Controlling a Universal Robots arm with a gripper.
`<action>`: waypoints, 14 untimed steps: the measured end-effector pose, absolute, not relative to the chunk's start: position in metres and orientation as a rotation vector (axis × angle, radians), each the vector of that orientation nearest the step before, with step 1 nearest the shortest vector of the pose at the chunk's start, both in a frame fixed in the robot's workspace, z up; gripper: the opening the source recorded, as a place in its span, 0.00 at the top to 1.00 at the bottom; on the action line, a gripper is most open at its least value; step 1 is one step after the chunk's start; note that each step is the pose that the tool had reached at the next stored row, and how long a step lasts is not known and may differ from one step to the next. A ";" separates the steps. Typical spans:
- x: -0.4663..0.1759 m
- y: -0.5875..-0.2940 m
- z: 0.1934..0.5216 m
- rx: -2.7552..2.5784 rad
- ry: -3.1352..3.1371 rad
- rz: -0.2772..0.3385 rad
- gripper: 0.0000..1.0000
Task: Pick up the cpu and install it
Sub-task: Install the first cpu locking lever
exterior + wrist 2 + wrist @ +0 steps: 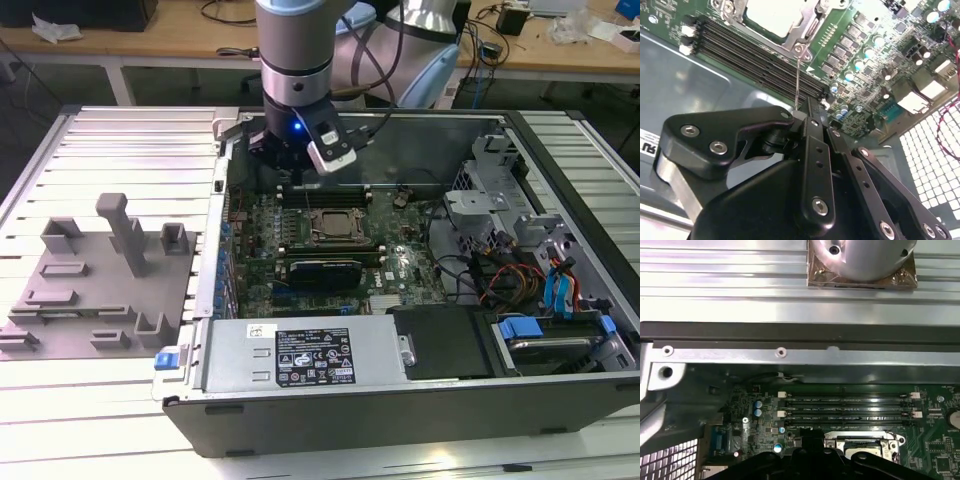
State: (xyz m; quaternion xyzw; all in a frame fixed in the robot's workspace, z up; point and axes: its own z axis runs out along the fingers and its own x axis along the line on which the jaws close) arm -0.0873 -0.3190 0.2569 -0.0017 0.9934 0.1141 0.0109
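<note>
we see the cpu (771, 14) lying in its socket (799, 37), so placing looks done. the gripper (809, 107) hangs over the memory slots (760, 57), tips pressed together, holding nothing we see. any next move needs a soft, straight touch.

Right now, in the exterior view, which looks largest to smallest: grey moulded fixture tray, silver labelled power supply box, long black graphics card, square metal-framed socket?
1. Grey moulded fixture tray
2. Silver labelled power supply box
3. Long black graphics card and square metal-framed socket: about alike, left unranked.
</note>
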 end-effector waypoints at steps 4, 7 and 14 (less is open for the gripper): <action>-0.081 -0.319 0.257 -0.004 3.104 0.357 0.89; -0.076 -0.319 0.257 -0.004 3.106 0.357 0.89; -0.061 -0.319 0.256 -0.002 3.117 0.358 0.89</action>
